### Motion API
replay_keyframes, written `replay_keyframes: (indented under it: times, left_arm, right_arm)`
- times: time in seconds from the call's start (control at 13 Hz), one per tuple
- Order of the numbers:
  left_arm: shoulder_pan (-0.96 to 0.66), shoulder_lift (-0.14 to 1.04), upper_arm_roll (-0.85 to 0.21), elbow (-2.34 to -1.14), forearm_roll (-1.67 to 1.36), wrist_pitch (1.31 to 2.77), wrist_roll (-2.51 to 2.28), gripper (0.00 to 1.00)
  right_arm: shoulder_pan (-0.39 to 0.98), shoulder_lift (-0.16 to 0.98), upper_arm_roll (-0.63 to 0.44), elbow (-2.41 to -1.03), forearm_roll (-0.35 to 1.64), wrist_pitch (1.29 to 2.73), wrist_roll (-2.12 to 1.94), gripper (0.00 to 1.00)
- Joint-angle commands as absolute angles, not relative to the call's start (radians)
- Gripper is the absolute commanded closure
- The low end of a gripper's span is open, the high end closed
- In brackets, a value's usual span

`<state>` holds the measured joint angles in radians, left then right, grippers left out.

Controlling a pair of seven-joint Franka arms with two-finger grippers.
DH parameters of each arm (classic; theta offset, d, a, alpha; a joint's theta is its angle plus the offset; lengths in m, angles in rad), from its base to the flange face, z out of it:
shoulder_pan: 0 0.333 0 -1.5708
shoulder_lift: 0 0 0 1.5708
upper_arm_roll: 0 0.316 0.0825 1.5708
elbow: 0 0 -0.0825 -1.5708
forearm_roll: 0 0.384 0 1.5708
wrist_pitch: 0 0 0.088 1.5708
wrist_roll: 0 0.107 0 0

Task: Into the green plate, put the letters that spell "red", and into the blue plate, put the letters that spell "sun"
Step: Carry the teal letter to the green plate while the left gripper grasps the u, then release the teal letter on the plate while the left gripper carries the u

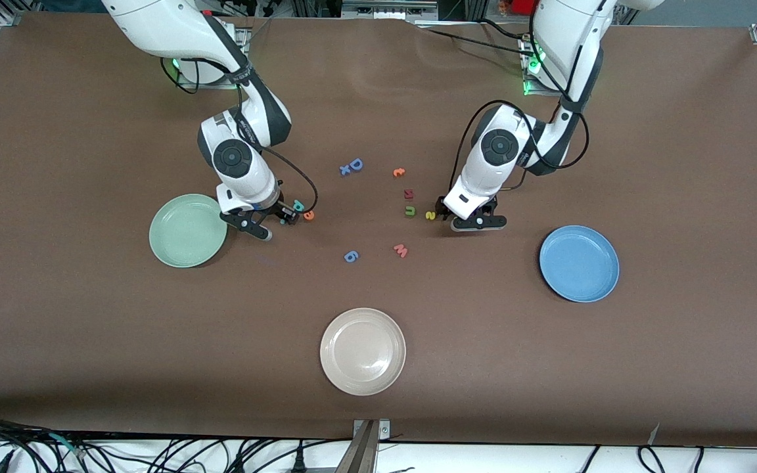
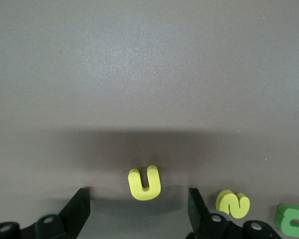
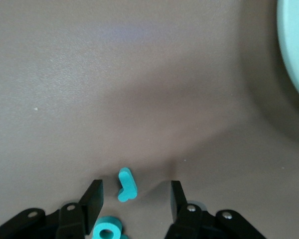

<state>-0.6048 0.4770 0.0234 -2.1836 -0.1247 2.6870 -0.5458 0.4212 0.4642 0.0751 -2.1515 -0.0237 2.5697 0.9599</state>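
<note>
The yellow "n" point(image 2: 145, 183) lies flat on the table between the fingers of my left gripper point(image 2: 138, 195), which is open and not touching it. The yellow "s" point(image 2: 232, 203) point(image 1: 430, 215) and the olive-green "u" point(image 2: 292, 220) point(image 1: 410, 211) lie just outside one finger. My left gripper point(image 1: 445, 211) is low over the table, with the blue plate point(image 1: 579, 263) nearer the front camera toward the left arm's end. The teal "r" point(image 3: 127, 184) lies between the open fingers of my right gripper point(image 3: 135, 186) point(image 1: 286, 215). The teal "d" point(image 3: 108, 230) point(image 1: 298, 206) and the orange "e" point(image 1: 309, 215) are beside it. The green plate point(image 1: 188, 230) point(image 3: 295, 50) is close by.
A cream-white plate point(image 1: 363, 351) sits near the table's front edge. Loose letters lie mid-table: a blue "D" point(image 1: 355, 164), a blue "x" point(image 1: 345, 170), a small orange letter point(image 1: 399, 172), a dark red letter point(image 1: 409, 194), a blue "6" point(image 1: 351, 256) and a salmon "w" point(image 1: 401, 250).
</note>
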Motion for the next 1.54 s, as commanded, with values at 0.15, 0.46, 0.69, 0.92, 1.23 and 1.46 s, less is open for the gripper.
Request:
replay_keyframes:
  times: [0.15,0.46,0.69,0.92,1.23,1.46]
  left_arm:
    - [-0.620,0.489,0.037,-2.154,-0.081,2.677,-0.558,0.28]
    - [-0.621,0.494,0.037,-2.152,-0.081,2.677,-0.563,0.37]
    - [-0.621,0.511,0.038,-2.120,-0.080,2.658,-0.563,0.45]
    - [-0.621,0.520,0.040,-2.111,-0.080,2.649,-0.565,0.50]
    - [-0.621,0.520,0.040,-2.111,-0.074,2.649,-0.577,0.70]
    - [-0.623,0.520,0.040,-2.111,-0.071,2.649,-0.598,0.80]
  right_arm:
    - [0.423,0.463,0.077,-2.164,-0.018,2.599,0.976,0.89]
    - [0.423,0.446,0.071,-2.158,-0.018,2.592,0.962,1.00]
    - [0.420,0.393,0.025,-2.149,-0.020,2.527,0.883,1.00]
    - [0.419,0.341,-0.070,-2.143,-0.018,2.445,0.692,1.00]
    - [0.407,0.357,-0.198,-2.149,-0.014,2.399,0.471,1.00]
    - [0.385,0.383,-0.202,-2.157,-0.014,2.399,0.443,0.14]
